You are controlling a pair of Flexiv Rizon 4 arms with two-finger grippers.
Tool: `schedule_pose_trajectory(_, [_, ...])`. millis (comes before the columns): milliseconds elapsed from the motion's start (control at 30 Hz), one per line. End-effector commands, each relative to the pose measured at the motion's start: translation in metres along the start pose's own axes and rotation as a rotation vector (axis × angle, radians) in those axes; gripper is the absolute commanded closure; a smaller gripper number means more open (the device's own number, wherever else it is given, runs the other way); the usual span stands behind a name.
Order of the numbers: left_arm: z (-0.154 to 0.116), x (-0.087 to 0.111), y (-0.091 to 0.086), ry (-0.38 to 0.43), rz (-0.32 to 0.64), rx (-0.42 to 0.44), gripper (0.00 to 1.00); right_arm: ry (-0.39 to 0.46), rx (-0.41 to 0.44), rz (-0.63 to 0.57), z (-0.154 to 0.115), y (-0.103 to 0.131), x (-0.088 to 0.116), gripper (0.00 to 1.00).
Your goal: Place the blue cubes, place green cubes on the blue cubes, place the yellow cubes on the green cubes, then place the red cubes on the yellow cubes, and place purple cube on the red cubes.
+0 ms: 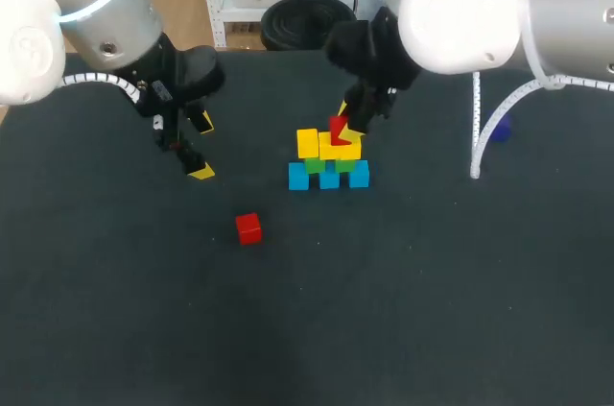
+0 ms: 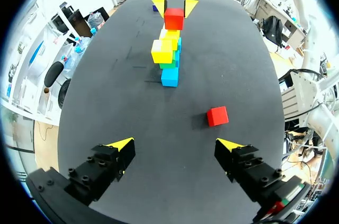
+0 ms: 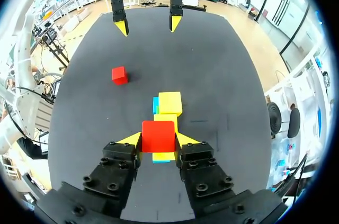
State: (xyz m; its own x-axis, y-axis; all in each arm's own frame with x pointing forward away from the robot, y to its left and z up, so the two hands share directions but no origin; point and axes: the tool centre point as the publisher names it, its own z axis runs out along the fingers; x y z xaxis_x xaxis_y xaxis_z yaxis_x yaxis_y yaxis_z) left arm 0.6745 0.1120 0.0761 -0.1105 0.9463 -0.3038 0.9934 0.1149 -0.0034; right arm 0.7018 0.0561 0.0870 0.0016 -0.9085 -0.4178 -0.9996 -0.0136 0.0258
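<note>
Currently: held red cube (image 3: pixel 158 135) | pinched on two flat sides by right hand (image 3: pixel 159 140), over the yellow cubes (image 1: pixel 308 143) | likely light, rigid, smooth; grip best kept centred | left hand (image 2: pixel 175 147) wide open, empty | spare red cube (image 1: pixel 248 228) loose on counter (image 1: pixel 432 310).

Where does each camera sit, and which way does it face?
Head: above and behind, looking down on the black table; left arm and right arm enter from the sides.
Left wrist: faces the multicoloured cube stack past the open left gripper.
Right wrist: above the stack; right gripper holds a red cube.
All share the loose red cube.
</note>
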Motion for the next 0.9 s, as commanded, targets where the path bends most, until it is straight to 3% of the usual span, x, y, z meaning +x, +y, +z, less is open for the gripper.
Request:
schedule_pose_trajectory(33, [0.0001,0.0009,0.0005,-0.003,0.002,0.001,0.0,0.0,-0.003,0.002,0.0009,-0.0016,-0.0001,1.0])
schedule_pose_trajectory(900, [0.0001,0.0009,0.0005,-0.003,0.002,0.001,0.0,0.0,-0.007,0.007,0.0029,-0.0018,0.0013,1.0])
